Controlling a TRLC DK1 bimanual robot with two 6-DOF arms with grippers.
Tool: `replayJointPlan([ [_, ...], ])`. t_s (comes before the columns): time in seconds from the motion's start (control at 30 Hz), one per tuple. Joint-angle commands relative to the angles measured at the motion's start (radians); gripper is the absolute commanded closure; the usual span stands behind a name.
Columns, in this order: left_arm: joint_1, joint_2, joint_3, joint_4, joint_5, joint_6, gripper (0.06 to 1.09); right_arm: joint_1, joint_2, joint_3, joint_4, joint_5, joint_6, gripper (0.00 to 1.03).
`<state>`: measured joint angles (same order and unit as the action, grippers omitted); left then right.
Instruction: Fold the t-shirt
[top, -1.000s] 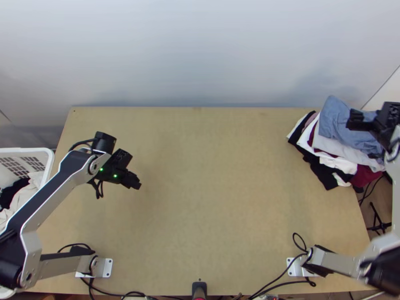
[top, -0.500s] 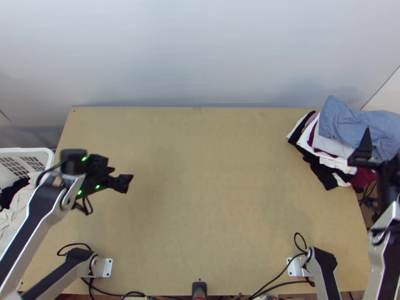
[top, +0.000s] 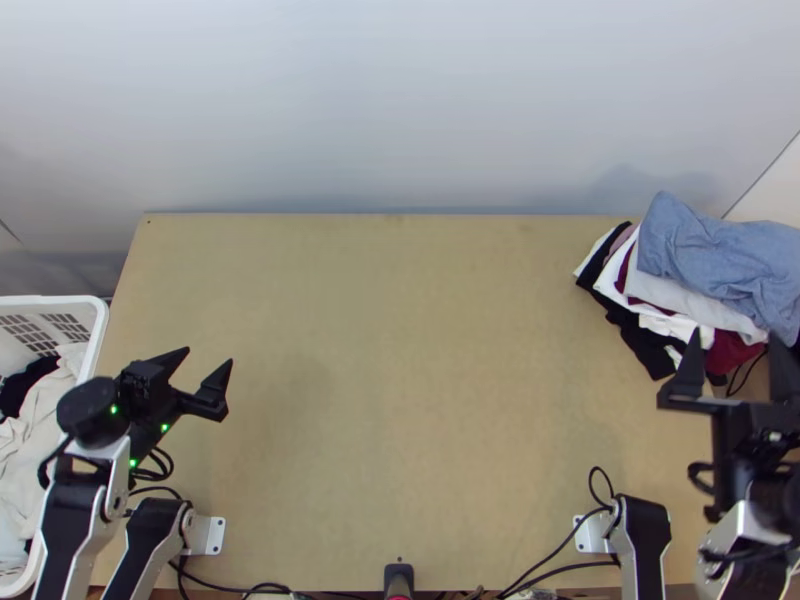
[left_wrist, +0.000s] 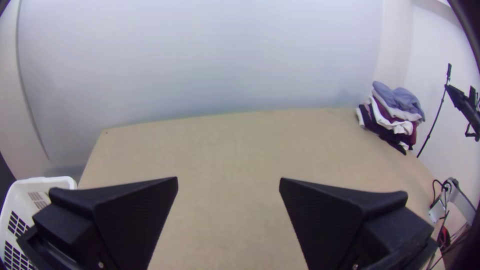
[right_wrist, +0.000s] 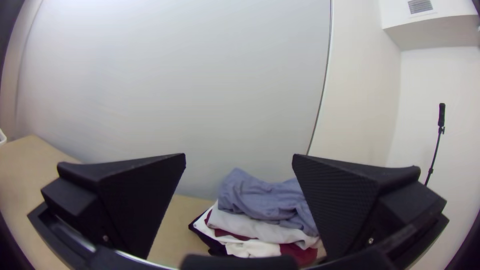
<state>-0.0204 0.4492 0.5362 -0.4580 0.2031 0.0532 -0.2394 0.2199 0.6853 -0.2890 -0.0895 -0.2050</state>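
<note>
A blue garment (top: 705, 250) lies loosely bunched on top of a pile of clothes at the table's far right corner; which piece is a t-shirt I cannot tell. My left gripper (top: 209, 357) stands open over the table's left side, near the basket, with nothing between its fingers. My right gripper (top: 736, 337) is open just on the near side of the pile, holding nothing. In the left wrist view my left gripper (left_wrist: 229, 179) faces across bare tabletop. In the right wrist view my right gripper (right_wrist: 239, 155) has the blue garment (right_wrist: 260, 200) beyond its fingers.
Under the blue garment lie white, black and dark red clothes (top: 640, 335). A white basket (top: 97, 335) with light and black cloth stands off the table's left edge. The middle of the tabletop (top: 400, 380) is bare. Cables (top: 575, 545) run along the near edge.
Both grippers have drawn back toward the table's near side, the left one also leftward. The right one has moved off the blue garment. The fingers of both now stand wide apart.
</note>
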Motion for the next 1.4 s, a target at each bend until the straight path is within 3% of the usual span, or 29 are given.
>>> replayJointPlan([
  [0.0,0.039,-0.109,-0.105,0.11,-0.004,0.027,0.1,0.022,-0.22,-0.127,-0.056,0.004,0.059,0.03],
  [0.17,0.062,-0.172,-0.166,0.234,-0.007,0.028,0.1,0.028,-0.221,-0.161,-0.049,-0.001,0.102,0.03],
  [0.3,0.146,-0.302,-0.278,0.394,-0.007,0.034,0.1,0.103,-0.225,-0.165,-0.062,-0.01,0.107,0.03],
  [0.5,0.157,-0.452,-0.358,0.383,-0.007,0.045,0.1,0.209,-0.226,-0.165,-0.03,-0.012,0.09,0.03],
  [0.67,0.163,-0.452,-0.407,0.444,0.005,0.039,0.1,0.21,-0.226,-0.199,0.159,-0.013,0.081,0.03],
  [1.37,0.154,-0.452,-0.519,0.481,-0.004,0.088,0.1,0.198,-0.226,-0.668,0.45,-0.01,0.027,0.03],
])
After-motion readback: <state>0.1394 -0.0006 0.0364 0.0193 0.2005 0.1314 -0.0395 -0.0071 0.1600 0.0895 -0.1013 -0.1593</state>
